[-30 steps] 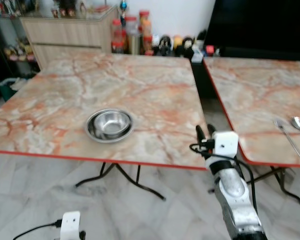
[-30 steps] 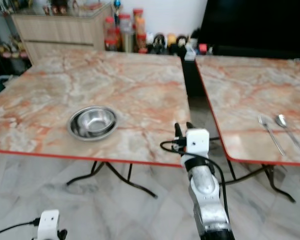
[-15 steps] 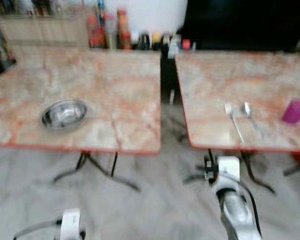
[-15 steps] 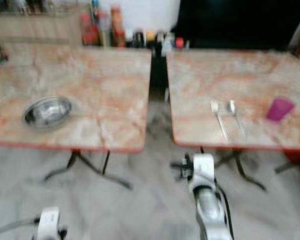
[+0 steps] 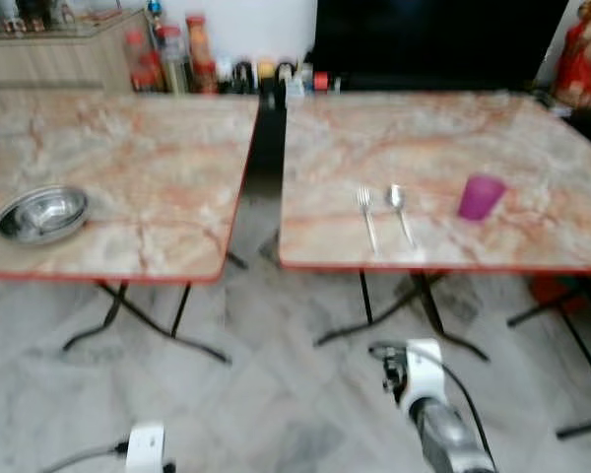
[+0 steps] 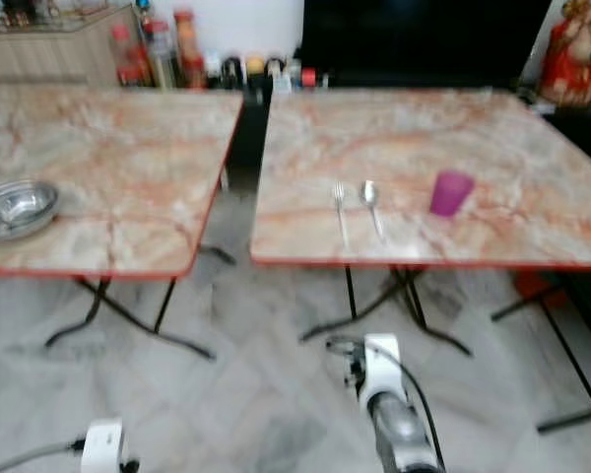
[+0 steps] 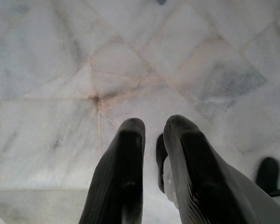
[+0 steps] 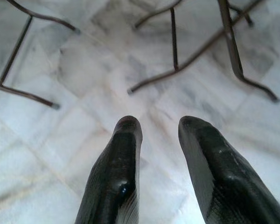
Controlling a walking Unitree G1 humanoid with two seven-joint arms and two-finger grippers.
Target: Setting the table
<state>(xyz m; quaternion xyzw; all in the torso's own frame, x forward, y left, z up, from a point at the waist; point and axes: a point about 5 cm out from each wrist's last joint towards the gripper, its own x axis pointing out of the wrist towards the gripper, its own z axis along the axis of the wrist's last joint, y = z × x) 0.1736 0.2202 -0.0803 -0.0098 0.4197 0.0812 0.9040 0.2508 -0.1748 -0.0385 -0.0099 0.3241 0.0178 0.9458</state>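
A steel bowl (image 5: 41, 212) sits near the front of the left marble table (image 5: 158, 148). On the right marble table (image 5: 532, 138), a fork (image 5: 367, 219) and a spoon (image 5: 400, 209) lie side by side near the front edge, with a purple cup (image 5: 481, 196) standing to their right. My right arm (image 5: 435, 414) is low over the floor, in front of the right table. Its gripper (image 8: 159, 125) is open and empty above the tiles. My left gripper (image 7: 153, 126) hangs over the floor with its fingers a little apart and nothing between them.
A dark gap (image 5: 266, 138) separates the two tables. Folding metal legs (image 5: 138, 315) stand under each. Bottles and jars (image 5: 192, 59) line the back wall beside a wooden cabinet (image 5: 49, 59). A red figure (image 5: 583, 54) stands at the far right. Pale marble floor (image 5: 276, 394) lies in front.
The view has swung right: the bowl has slid to the picture's left edge, and the right table with fork, spoon and purple cup has come to the centre. My right arm sits lower.
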